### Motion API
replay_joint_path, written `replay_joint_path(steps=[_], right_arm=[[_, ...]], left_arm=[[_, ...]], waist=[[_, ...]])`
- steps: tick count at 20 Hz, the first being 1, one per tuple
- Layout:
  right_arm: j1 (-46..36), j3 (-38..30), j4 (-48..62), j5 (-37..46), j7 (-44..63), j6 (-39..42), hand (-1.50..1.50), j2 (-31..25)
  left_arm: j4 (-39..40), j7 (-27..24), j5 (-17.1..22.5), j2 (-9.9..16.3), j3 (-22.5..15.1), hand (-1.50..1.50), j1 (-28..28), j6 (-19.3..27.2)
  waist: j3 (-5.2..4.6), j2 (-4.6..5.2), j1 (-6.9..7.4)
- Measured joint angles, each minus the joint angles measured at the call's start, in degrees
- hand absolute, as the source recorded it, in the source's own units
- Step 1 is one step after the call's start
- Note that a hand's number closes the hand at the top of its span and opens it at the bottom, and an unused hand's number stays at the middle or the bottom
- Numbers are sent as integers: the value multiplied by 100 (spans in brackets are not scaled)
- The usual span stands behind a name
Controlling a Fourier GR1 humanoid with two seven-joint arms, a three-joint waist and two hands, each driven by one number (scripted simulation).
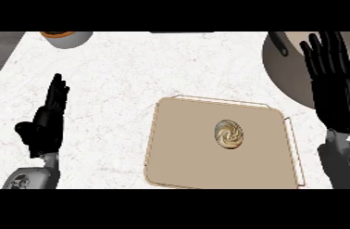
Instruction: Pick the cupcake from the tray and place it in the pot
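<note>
A: Head view, looking steeply down. The white speckled surface (137, 75) fills most of it, and the flat beige rectangular tray (184, 154) sits lower centre-right, its near edge close to the view's bottom.

B: And the cupcake?

A: The small round cupcake with swirled cream-and-brown frosting (229, 134) stands on the tray, a little right of its middle, bare tray all around it. Nothing touches it.

B: The pot?

A: The large grey round pot (287, 75) is cut off by the right edge at upper right, with a dark handle at its rim. A narrow strip of surface separates it from the tray's far right corner.

B: Hands?

A: The right robot hand (327, 70) is up at the right edge, over the pot, fingers straight and spread, holding nothing. The left robot hand (48, 117) rests at the left, fingers up and relaxed, well apart from the tray.

B: Room to move?

A: A wide stretch of surface lies between the left robot hand and the tray. At the top left edge, a grey bowl with something orange-brown inside (66, 37) is half out of view.
</note>
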Motion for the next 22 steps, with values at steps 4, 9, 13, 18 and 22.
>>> replay_joint_path(steps=[4,9,13,18,22], right_arm=[[-178,477,341,-24,273,272,-150,262],[-280,1232,608,1109,432,325,-150,-189],[360,1599,236,2261,-236,-474,-150,-184],[1210,1762,-849,3058,-193,-629,-150,-775],[1344,1655,-1639,3467,830,-194,-150,-1564]], left_arm=[[-125,382,103,-131,-188,0,-184,-184],[-171,741,396,-308,-397,0,-229,-479],[-420,1168,581,-420,-496,0,-210,-540],[-779,1583,656,-425,-527,0,-130,-538],[-940,1758,693,-394,-501,0,-102,-545]], waist=[[11,-12,112],[-53,-55,123],[-7,-80,22],[5,-87,-28],[1,-92,-36]])
